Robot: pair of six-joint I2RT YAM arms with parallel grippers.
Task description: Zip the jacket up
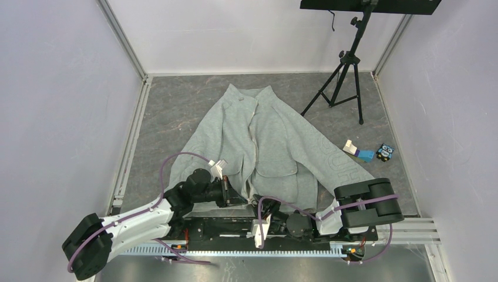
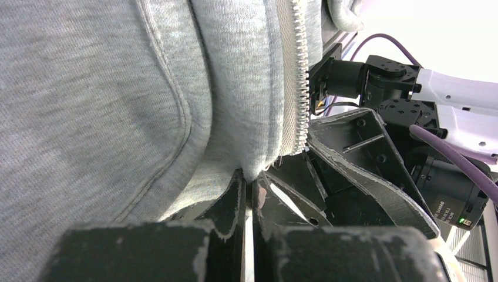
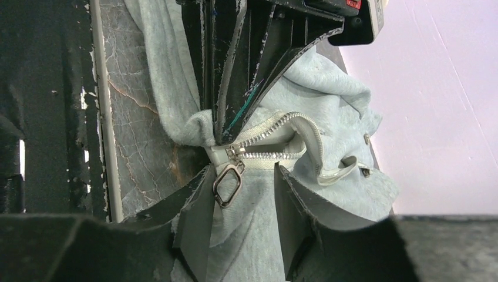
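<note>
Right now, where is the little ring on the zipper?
In the right wrist view, the ring pull hangs at the bottom hem of the jacket, between the jaws of the right gripper and just under the left gripper pinching the fabric.

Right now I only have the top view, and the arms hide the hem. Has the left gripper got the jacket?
Observer: Yes. The left gripper is shut on the jacket hem, beside the zipper.
Operator: And the right?
Observer: The right gripper is open, with its fingers either side of the ring pull.
Operator: Zipped at all?
Observer: No. The slider sits at the bottom, and the teeth part above it.
</note>
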